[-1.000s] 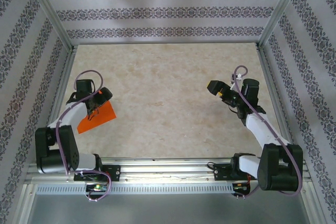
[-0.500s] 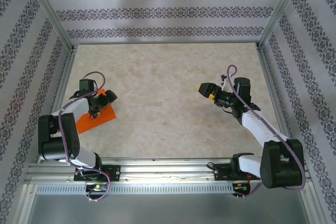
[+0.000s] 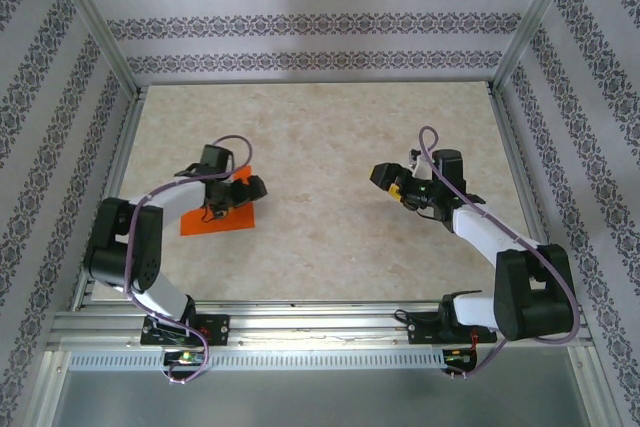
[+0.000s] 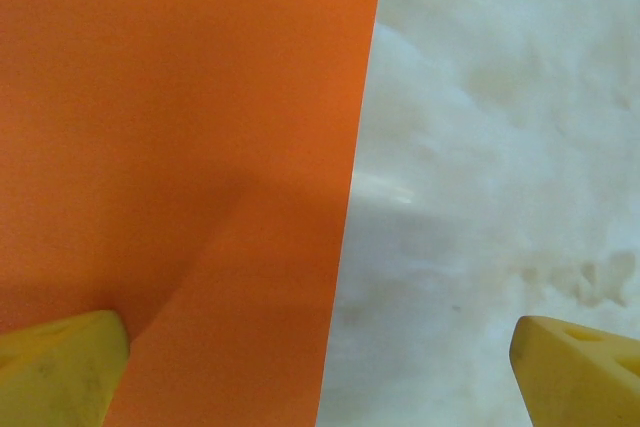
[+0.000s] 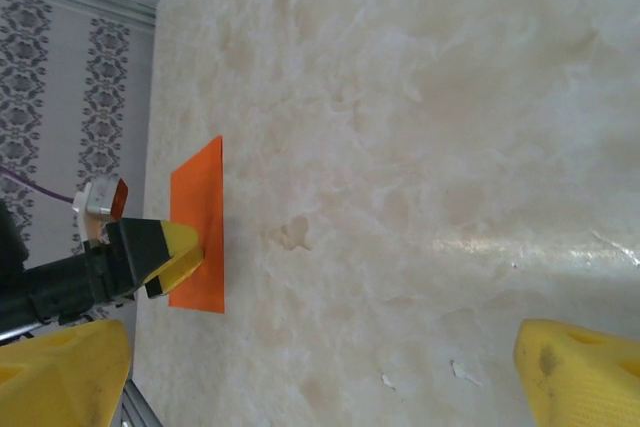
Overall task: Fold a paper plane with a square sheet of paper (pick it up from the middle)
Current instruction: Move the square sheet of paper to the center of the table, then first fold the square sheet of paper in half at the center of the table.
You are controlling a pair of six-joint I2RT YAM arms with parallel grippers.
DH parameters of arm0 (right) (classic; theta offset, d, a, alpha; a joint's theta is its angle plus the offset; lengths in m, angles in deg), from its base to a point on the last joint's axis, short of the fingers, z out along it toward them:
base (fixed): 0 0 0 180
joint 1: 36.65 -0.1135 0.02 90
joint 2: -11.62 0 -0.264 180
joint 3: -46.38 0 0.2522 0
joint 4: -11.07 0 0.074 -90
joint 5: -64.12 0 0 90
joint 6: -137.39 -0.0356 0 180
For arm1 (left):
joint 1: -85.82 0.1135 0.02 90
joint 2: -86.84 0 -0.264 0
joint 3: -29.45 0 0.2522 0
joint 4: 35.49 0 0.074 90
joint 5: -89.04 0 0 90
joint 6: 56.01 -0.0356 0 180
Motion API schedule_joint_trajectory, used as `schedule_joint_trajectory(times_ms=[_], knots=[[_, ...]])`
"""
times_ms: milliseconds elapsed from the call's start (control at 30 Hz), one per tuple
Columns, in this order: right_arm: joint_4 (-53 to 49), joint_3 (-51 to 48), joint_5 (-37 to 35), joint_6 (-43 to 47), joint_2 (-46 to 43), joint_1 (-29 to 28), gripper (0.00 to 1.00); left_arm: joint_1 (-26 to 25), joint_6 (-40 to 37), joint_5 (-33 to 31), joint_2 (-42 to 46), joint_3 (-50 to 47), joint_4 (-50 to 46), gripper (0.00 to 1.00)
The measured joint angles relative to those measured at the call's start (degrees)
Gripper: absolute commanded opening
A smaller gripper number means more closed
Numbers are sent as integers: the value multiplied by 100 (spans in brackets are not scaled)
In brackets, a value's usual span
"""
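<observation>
The square sheet of paper [image 3: 205,222] lies flat on the bench [image 3: 330,137], on my left and toward the near edge (bright orange, plain, no crease I can make out). One straight edge shows clean against the pale surface.

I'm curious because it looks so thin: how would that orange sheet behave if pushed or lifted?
The square sheet of paper lies flat and thin on the table, so it would probably droop when lifted. It looks very light, and the table shines, so a push would likely slide it.
</observation>
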Motion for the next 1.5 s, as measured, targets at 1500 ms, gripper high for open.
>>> schedule_joint_trajectory(times_ms=[1500], knots=[[-1672,680,-1272,634,157,-1429,98,-2474,26,-1707,-1705,3377,-2623,96]])
